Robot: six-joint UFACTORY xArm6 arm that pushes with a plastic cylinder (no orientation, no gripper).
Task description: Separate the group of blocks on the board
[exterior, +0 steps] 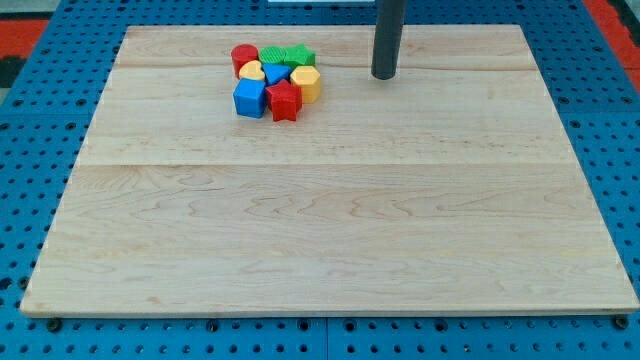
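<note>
Several small blocks sit packed together near the view's top, left of centre, on the wooden board point(330, 200). A red cylinder point(243, 57) is at the cluster's top left, with a green block point(272, 53) and a green star point(298, 56) to its right. Below them are a yellow block point(251, 72), a small blue block point(276, 73) and a yellow hexagon point(307, 83). A blue cube point(250, 98) and a red star point(284, 101) form the bottom row. My tip point(385, 75) stands apart, to the right of the cluster, touching no block.
The board lies on a blue perforated table point(30, 150). A red strip shows at the view's top corners.
</note>
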